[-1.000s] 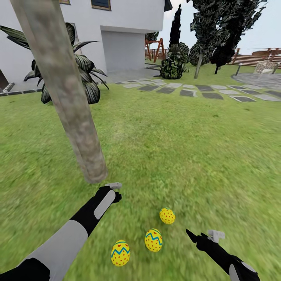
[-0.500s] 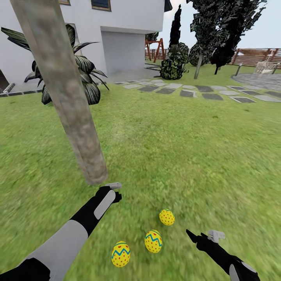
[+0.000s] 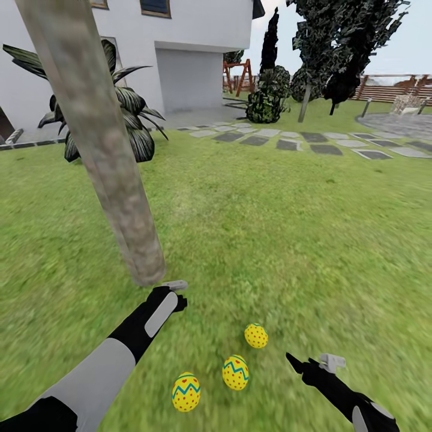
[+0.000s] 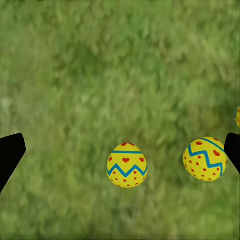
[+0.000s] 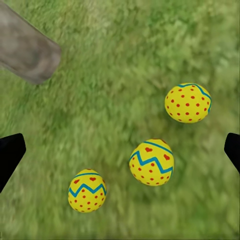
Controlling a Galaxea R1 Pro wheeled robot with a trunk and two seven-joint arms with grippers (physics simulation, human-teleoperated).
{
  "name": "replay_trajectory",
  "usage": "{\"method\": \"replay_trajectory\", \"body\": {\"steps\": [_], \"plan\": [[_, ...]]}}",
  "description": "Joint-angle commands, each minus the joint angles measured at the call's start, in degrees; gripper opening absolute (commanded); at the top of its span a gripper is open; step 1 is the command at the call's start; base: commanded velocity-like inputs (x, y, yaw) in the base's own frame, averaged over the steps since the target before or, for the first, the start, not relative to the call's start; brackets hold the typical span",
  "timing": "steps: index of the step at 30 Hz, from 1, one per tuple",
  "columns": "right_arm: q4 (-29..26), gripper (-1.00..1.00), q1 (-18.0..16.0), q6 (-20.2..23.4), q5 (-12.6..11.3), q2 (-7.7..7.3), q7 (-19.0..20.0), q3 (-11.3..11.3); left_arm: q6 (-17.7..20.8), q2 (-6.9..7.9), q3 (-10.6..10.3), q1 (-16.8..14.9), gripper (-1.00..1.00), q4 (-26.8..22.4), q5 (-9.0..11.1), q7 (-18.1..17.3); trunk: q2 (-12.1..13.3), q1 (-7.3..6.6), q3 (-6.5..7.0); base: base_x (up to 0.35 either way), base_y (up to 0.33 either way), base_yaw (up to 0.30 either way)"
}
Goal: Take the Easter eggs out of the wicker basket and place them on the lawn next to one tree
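- The lawn [image 3: 282, 228] spreads wide and bright green across the garden, running back to a white house [image 3: 180, 48] and a grey stepping-stone path [image 3: 300, 139].
- The tree [image 3: 102, 150] rises from the grass as a thick, mottled grey-brown trunk, leaning slightly; its foot also appears in the right wrist view [image 5: 25, 47]. It serves as the landmark below.
- A low dark broad-leaved plant [image 3: 129, 114] stands behind the tree, toward the house.
- The left arm reaches forward, and the left gripper [image 3: 173, 287] hangs just in front of the tree's foot. In the left wrist view its two dark fingertips [image 4: 10, 152] sit far apart at the frame's edges, so the jaws are spread wide and empty.
- The right gripper [image 3: 306, 365] is farther from the tree, beyond the eggs. Its fingertips [image 5: 11, 152] are likewise far apart, wide and holding nothing.
- The three Easter eggs [image 3: 235, 372] lie on the grass near the tree's foot, in a loose row leading away from it, each apart from the others and between the two grippers. Two show whole in the left wrist view [image 4: 127, 165], with a sliver of the third at its right edge, and all three in the right wrist view [image 5: 151, 162].
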Motion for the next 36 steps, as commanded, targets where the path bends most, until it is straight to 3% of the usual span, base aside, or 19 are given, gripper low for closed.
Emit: {"method": "replay_trajectory", "body": {"steps": [1, 36], "plan": [[0.3, 1.00, -0.1, 0.5, -0.4, 0.01, 0.3, -0.1, 0.0, 0.05, -0.2, 0.0, 1.00, -0.1, 0.6, 0.6, 0.4, -0.23, 0.14, 0.000, 0.000, 0.000], [2.2, 1.00, -0.1, 0.5, -0.4, -0.09, 0.3, -0.2, -0.5, 0.00, -0.2, 0.0, 1.00, -0.1, 0.6, 0.6, 14.4, -7.91, 6.42, 0.000, 0.000, 0.000]]}}
